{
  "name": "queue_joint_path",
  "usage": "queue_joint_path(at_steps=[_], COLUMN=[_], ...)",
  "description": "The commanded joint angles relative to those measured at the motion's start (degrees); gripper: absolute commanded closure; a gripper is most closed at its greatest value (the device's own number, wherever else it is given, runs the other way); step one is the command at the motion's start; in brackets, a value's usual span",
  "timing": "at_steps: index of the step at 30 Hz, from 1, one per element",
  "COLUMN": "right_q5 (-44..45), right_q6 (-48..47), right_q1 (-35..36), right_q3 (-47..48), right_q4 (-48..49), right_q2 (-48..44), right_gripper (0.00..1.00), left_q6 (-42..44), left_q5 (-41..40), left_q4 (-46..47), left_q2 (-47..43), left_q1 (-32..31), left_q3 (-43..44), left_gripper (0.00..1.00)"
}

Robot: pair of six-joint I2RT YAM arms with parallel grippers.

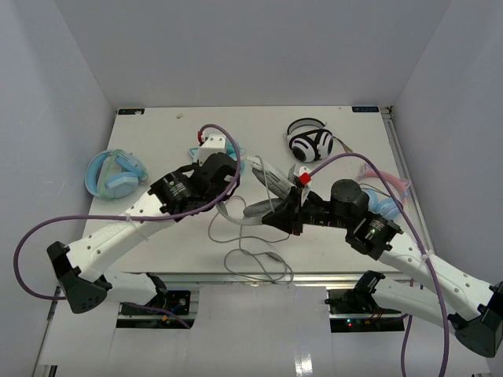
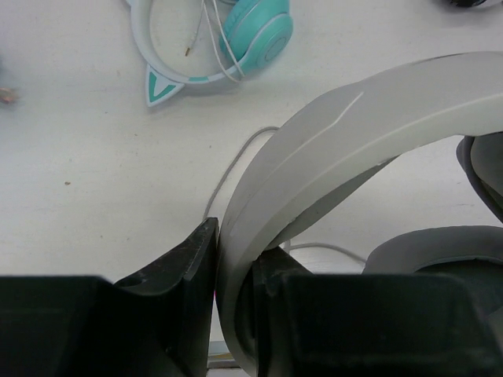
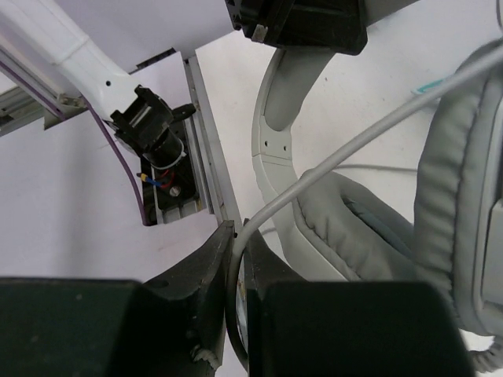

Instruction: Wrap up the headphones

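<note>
The light grey headphones [image 1: 253, 206] are held between my two arms above the middle of the table. My left gripper [image 2: 236, 275] is shut on the grey-white headband [image 2: 354, 126], which arcs up and to the right between its jaws. A padded cup [image 2: 440, 247] shows at lower right. My right gripper [image 3: 240, 243] is shut on the thin grey cable [image 3: 354, 145], which runs up and right across a padded cup [image 3: 448, 196]. The headband [image 3: 275, 157] and my left gripper [image 3: 299, 20] show above. Slack cable [image 1: 259, 259] loops toward the table's front edge.
Pale blue headphones [image 1: 116, 174] lie at the left. Teal cat-ear headphones [image 2: 251, 31] lie behind my left gripper. Black-and-white striped headphones [image 1: 310, 143] lie at the back. A pink and blue pair [image 1: 387, 192] lies by my right arm. The table's front edge [image 1: 196, 276] is close.
</note>
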Motion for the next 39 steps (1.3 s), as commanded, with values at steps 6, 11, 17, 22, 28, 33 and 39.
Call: queue_joint_path(at_steps=[6,11,17,22,28,33,39], right_q5=[-3.74,-1.33,6.72,12.00,16.06,15.29,13.65], right_q6=[5.78,7.05,6.84,5.99,4.02,2.37,2.08], right_q1=[0.86,2.81,6.98,9.72,11.06,11.61,11.86], right_q3=[-5.68,-7.95,-12.48,-16.10,-22.53,-26.19,-23.72], right_q4=[15.57,18.93,23.38,29.21,42.42,59.62,69.01], right_q2=[-0.64,-0.78,-2.52,-2.49,1.09,8.99,19.63], right_gripper=[0.84,0.84,0.85,0.84,0.80,0.73,0.66], left_q6=[-6.06,-7.86,-8.72,-9.84,-11.52,-12.37,-12.29], left_q5=[-2.63,-2.85,-0.78,0.47,2.45,3.37,3.28], left_q4=[8.85,12.28,15.31,17.54,19.11,20.06,20.15], left_q2=[-8.17,-10.77,-12.58,-14.18,-16.07,-16.61,-16.74], left_q1=[1.16,1.27,1.25,1.34,1.34,1.34,1.34], left_q3=[2.92,2.39,2.77,1.00,-0.83,-1.33,-1.58], left_gripper=[1.00,1.00,1.00,1.00,1.00,1.00,1.00])
